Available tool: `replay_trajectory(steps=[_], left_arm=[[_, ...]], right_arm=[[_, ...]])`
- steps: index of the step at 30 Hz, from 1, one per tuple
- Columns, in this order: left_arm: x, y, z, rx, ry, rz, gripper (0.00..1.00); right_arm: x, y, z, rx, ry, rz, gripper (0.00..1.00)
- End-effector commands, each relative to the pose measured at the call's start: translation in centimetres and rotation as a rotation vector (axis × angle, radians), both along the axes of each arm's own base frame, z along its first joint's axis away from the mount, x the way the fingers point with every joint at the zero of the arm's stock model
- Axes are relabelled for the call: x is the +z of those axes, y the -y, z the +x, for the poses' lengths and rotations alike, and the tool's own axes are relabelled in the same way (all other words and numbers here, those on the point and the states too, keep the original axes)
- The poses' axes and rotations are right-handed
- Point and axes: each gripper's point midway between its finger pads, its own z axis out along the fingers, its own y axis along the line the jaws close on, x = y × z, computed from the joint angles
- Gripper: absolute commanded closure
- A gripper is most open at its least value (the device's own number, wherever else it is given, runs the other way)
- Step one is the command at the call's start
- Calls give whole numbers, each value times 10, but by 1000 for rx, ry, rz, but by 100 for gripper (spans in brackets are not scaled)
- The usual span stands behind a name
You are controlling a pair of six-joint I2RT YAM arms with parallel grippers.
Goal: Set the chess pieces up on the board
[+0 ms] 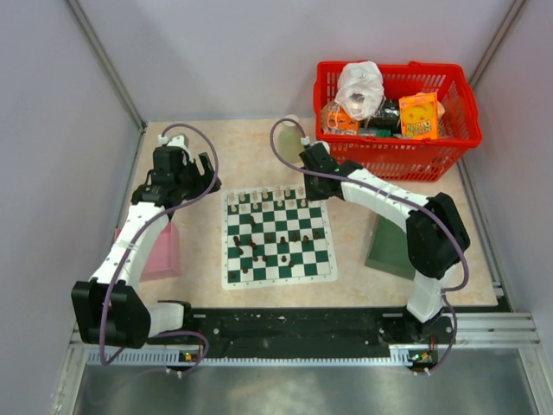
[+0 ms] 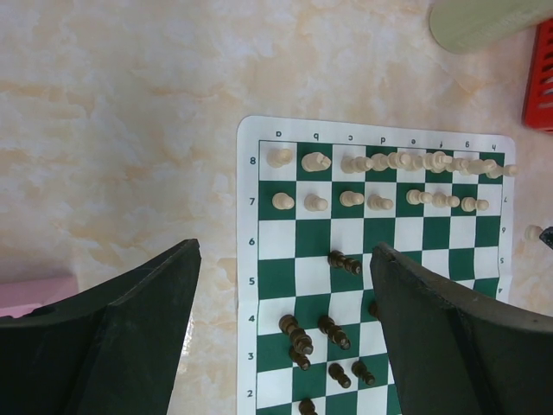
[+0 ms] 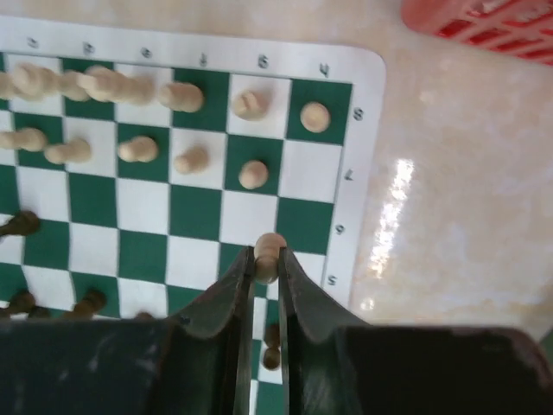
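The green and white board (image 1: 278, 281) lies mid-table. Cream pieces (image 2: 380, 162) fill rank 8 and most of rank 7; h7 is bare. Dark pieces (image 2: 333, 328) stand scattered over the middle and near ranks, also seen from above (image 1: 259, 252). My right gripper (image 1: 313, 186) hangs over the board's far right part. In the right wrist view it (image 3: 266, 258) is shut on a cream pawn (image 3: 270, 246), held above the g/h files near ranks 5 and 6. My left gripper (image 1: 192, 186) hovers left of the board, open and empty (image 2: 285, 251).
A red basket (image 1: 393, 151) with packets stands at the back right. A dark green tray (image 1: 389, 251) lies right of the board, under my right arm. A pink object (image 1: 160, 251) lies at the left. A pale green cylindrical container sits behind the board.
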Motion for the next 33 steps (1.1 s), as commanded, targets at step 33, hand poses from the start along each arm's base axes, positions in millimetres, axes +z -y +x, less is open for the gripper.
replay_trajectory(steps=[33], left_arm=[[14,-4,3,12,61,-2,8]], right_arm=[[-53,15,50,-91,57,-27,88]])
